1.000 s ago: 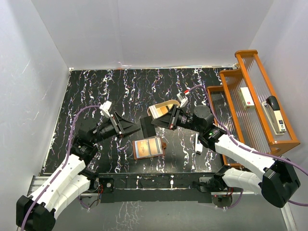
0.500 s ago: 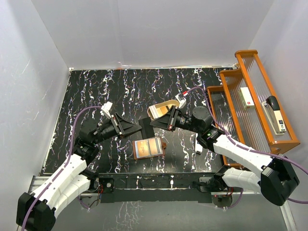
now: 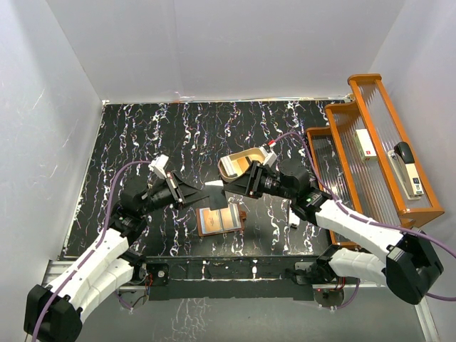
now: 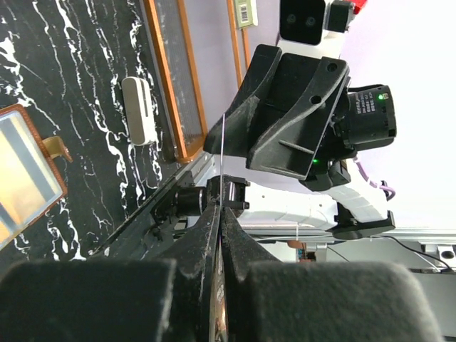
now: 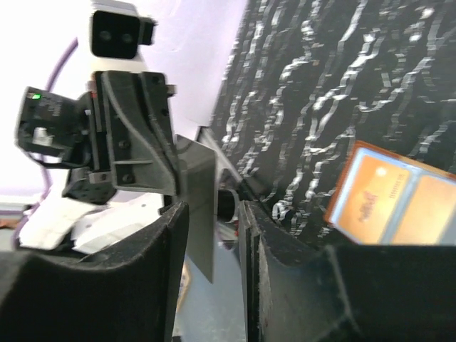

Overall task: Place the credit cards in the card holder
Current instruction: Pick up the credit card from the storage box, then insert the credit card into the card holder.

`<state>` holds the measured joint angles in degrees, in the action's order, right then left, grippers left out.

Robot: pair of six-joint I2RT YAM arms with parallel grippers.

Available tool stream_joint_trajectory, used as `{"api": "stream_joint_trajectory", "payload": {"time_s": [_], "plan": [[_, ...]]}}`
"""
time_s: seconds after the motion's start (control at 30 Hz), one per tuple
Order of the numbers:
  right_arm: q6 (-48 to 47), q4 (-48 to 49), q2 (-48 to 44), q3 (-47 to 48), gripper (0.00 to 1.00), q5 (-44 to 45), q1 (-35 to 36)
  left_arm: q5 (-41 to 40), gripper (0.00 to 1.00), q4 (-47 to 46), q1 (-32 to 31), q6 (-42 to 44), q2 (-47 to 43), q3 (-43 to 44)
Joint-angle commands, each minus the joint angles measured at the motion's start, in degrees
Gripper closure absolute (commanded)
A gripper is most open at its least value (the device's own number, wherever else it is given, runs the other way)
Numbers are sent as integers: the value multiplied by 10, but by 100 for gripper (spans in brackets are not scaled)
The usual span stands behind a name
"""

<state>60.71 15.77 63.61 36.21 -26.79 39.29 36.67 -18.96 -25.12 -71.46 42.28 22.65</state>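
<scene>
- left gripper (image 3: 199,189) pinched a credit card (image 3: 214,184), held in the air;
- right gripper (image 3: 229,182) stood, jaws parted, around that card, seemingly loose;
- card holder (image 3: 219,219) lay open on the table (image 3: 142,128), beneath both.

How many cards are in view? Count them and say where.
1 for sure: the card, held in the air by the left gripper. Others may be tucked in the wallet, hidden.
</scene>
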Motion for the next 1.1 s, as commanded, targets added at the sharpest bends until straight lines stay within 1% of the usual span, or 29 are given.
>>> {"api": "stream_joint_trajectory", "payload": {"time_s": [0.0,0.07,0.13,0.3,0.47,0.7,0.87,1.07], "plan": [[-91,-90,-31,34,64,63,1,0,100,49,-2,37,-14,15],[-111,-111,-35,34,58,72,2,-9,100,80,-2,60,-19,20],[-138,-143,-36,36,53,88,2,-25,100,120,-2,84,-18,28],[-197,-223,-25,39,51,143,1,-46,100,174,-2,125,8,32],[-239,-280,12,51,51,191,5,-68,100,216,-2,166,56,41],[-267,-298,77,67,48,241,42,-69,100,192,-2,184,126,25],[-287,-297,119,79,46,242,52,-64,100,156,-2,185,157,8],[-306,-289,152,89,46,236,53,-56,100,119,-2,189,182,-6]]}}
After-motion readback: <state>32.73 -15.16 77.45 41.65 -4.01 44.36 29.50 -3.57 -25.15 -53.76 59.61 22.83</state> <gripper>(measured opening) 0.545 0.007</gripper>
